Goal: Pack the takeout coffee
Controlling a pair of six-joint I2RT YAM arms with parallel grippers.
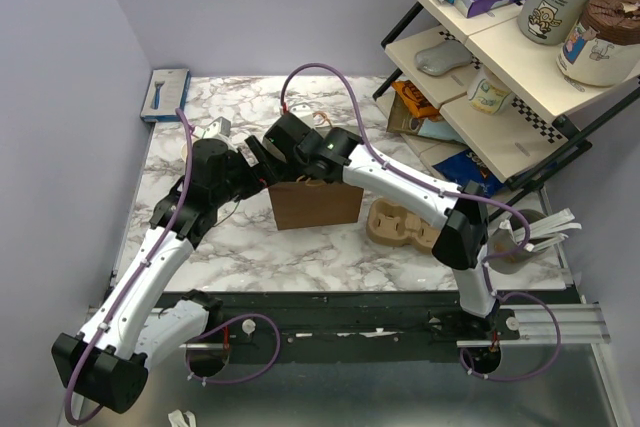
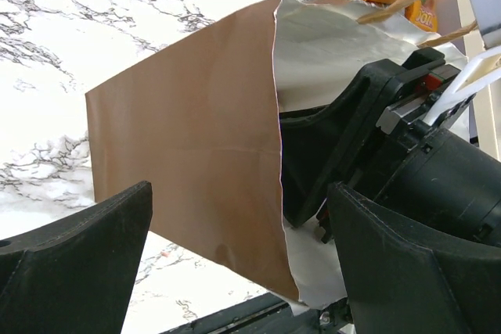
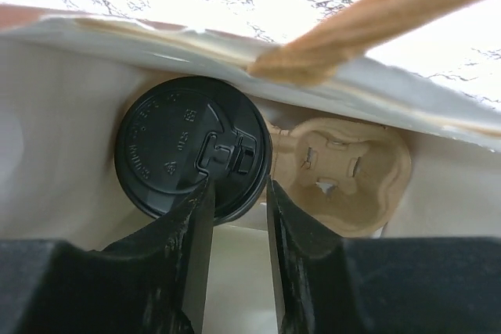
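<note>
My right gripper [image 3: 239,189] had its jaws parted by a narrow gap, and nothing was clamped between them. The tips hung down inside the paper bag [image 3: 63,154], right over the near edge of the black lid of the takeout coffee [image 3: 180,146]. The cup stood upright on the bag's floor against the white lining, and only its lid faced my wrist camera. Just right of the lid I saw a moulded pulp shape [image 3: 344,170]. I could not tell whether it was the cup tray [image 1: 400,225] that the overhead view showed on the table [image 1: 250,247], just beside the bag's right side. One twisted paper handle [image 3: 376,21] crossed above the bag's mouth.

My left gripper [image 2: 241,193] stood wide open and held nothing. It faced the bag's brown side and open corner, and neither finger touched the paper that I could see. From above, the left wrist sat at the bag's left and the right wrist over its top. Farther out, a blue box [image 1: 165,94] lay at the far left corner and a shelf rack [image 1: 500,57] stood at the right.
</note>
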